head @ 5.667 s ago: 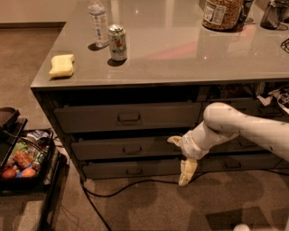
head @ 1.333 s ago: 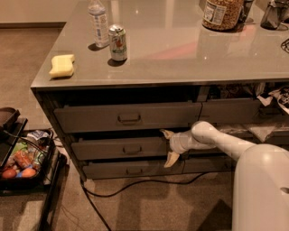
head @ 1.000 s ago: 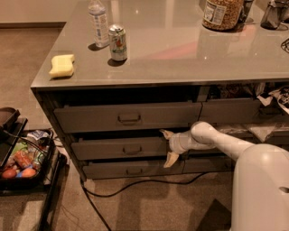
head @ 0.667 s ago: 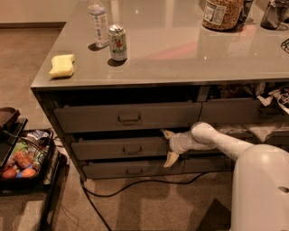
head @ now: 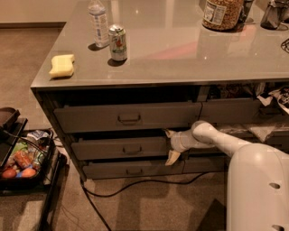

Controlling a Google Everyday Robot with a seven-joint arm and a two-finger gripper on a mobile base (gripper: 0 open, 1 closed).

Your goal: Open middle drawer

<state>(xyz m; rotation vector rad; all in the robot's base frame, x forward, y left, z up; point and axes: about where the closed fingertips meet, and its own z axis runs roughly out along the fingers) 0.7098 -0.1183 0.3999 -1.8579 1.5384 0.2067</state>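
The middle drawer (head: pixel 113 148) is the mid-height grey-brown front under the counter, with a small metal pull (head: pixel 132 150) at its centre. A dark gap shows above its front. My gripper (head: pixel 171 145) is at the right end of that front, well to the right of the pull. One finger (head: pixel 169 133) sits at the front's top edge and the other (head: pixel 173 157) hangs below its bottom edge. The fingers stand apart. The taller top drawer (head: pixel 128 117) is above and the slim bottom drawer (head: pixel 133 170) is below.
On the countertop (head: pixel 180 49) stand a yellow sponge (head: pixel 62 65), a can (head: pixel 118 43), a water bottle (head: pixel 98 18) and a jar (head: pixel 221 13). A black cable (head: pixel 135 185) lies on the floor. A cart with food (head: pixel 18 158) stands at the left. My white body (head: pixel 257 189) fills the lower right.
Since the oldest frame my gripper has moved left and down to the middle drawer's right end. Over the last second my arm has shifted slightly left.
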